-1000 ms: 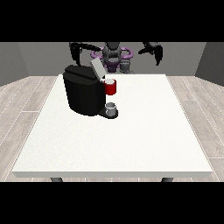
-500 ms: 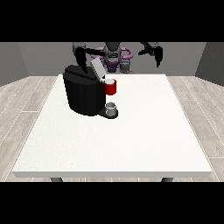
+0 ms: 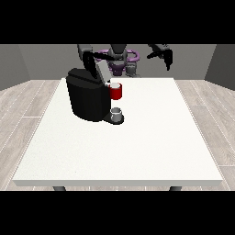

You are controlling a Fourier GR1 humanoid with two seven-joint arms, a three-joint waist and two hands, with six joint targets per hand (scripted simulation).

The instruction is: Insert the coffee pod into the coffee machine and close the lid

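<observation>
Room: grey walls and a pale plank floor around a large white table (image 3: 137, 151), with the robot small at its far edge.
Machine: a bulky black coffee machine (image 3: 87, 98) stands on the far left part of the table, its grey lid flap (image 3: 102, 69) tilted up above the top.
At the machine: a red thing at the machine (image 3: 116, 91) shows on its right face; below it a small grey cup-like thing (image 3: 116, 113) sits on the machine's dark base plate. I cannot tell whether this grey thing is the pod, so I do not call it that.
Coffee pod: nowhere plainly visible, so its place cannot be given.
Hand at the view's left: the dark arm ends at the hand at the view's left (image 3: 95, 71), just behind the machine's top and beside the raised lid; whether its fingers are spread or curled, or hold anything, I cannot tell.
Hand at the view's right: the black hand at the view's right (image 3: 166, 57) hangs in the air over the far right edge, fingers drooping relaxed and empty, well apart from the machine.
Just changed: against the earlier frames, the arm at the view's left has come lower and closer to the machine's top, from beside the robot's shoulder to the lid.
Also differs: the hand at the view's right has shifted only slightly; machine, red thing and grey thing lie as before.
Meaning for the task: I judge the work is now at the lid end of the machine, with insertion or closing still to be confirmed; the lid looks not yet down.
</observation>
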